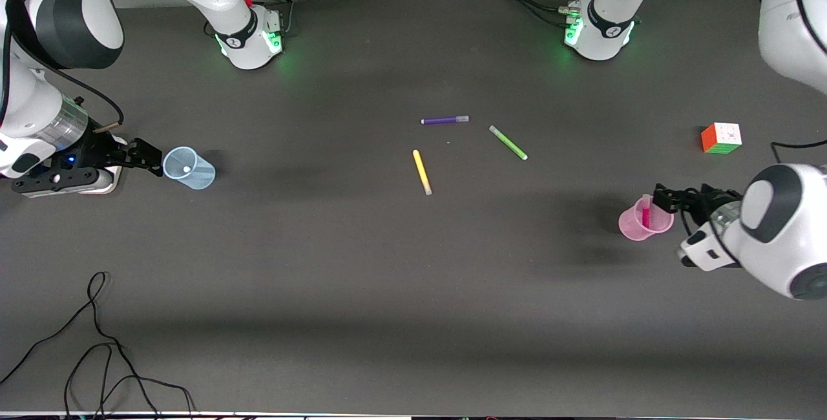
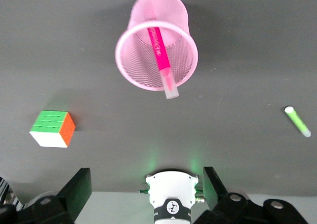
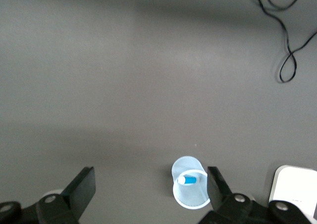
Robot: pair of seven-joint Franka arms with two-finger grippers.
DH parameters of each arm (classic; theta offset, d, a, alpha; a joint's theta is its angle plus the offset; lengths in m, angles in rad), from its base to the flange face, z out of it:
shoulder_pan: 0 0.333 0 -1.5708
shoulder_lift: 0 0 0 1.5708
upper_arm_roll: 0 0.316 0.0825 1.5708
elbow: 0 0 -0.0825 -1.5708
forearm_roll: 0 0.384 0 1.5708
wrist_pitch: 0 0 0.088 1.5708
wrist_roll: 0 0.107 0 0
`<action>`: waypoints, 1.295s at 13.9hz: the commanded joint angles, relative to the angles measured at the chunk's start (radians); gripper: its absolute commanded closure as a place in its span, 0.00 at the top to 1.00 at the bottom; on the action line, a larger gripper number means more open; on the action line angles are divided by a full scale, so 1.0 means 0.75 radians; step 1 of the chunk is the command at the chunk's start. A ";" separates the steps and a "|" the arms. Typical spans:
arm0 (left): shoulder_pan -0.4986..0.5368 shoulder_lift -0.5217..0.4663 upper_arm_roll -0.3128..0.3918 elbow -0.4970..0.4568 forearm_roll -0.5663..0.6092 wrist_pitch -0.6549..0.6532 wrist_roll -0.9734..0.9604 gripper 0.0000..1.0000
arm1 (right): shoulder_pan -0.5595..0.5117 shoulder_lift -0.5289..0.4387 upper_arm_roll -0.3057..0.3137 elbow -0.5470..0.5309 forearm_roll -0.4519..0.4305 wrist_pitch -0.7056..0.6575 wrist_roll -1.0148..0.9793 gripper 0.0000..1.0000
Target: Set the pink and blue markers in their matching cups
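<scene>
The pink mesh cup [image 1: 636,226] stands toward the left arm's end of the table, with the pink marker [image 1: 645,213] upright in it. In the left wrist view the marker [image 2: 161,55] leans on the rim of the cup [image 2: 133,60], pale cap up. My left gripper [image 1: 669,199] is open and empty beside this cup; in its wrist view [image 2: 144,189] the jaws stand wide apart. The pale blue cup [image 1: 197,173] stands toward the right arm's end and holds the blue marker [image 3: 188,180]. My right gripper [image 1: 145,155] is open and empty beside that cup [image 3: 190,196].
A purple marker [image 1: 444,120], a green marker [image 1: 508,143] and a yellow marker [image 1: 422,172] lie at mid-table. A colour cube [image 1: 721,137] sits farther from the front camera than the pink cup. A black cable [image 1: 97,342] loops near the front edge.
</scene>
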 commanded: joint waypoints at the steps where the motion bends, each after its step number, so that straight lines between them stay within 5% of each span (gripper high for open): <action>1: -0.006 -0.158 0.000 -0.047 0.019 0.041 0.029 1.00 | 0.002 0.028 0.030 0.144 0.023 -0.090 0.030 1.00; 5: 0.000 -0.424 -0.006 -0.249 -0.010 0.217 0.031 1.00 | -0.001 0.118 0.038 0.326 0.023 -0.248 0.050 1.00; 9: 0.014 -0.661 0.006 -0.470 -0.081 0.382 0.035 1.00 | -0.005 0.122 0.038 0.363 0.023 -0.256 0.106 1.00; 11: -0.053 -0.796 0.112 -0.619 -0.155 0.503 0.039 1.00 | -0.001 0.110 0.038 0.353 0.023 -0.264 0.106 1.00; 14: -0.294 -0.844 0.337 -0.622 -0.214 0.494 0.051 1.00 | 0.002 0.108 0.040 0.328 0.056 -0.301 0.101 1.00; 18: -0.378 -0.885 0.401 -0.618 -0.233 0.451 0.064 1.00 | -0.001 0.077 0.036 0.285 0.105 -0.295 0.103 1.00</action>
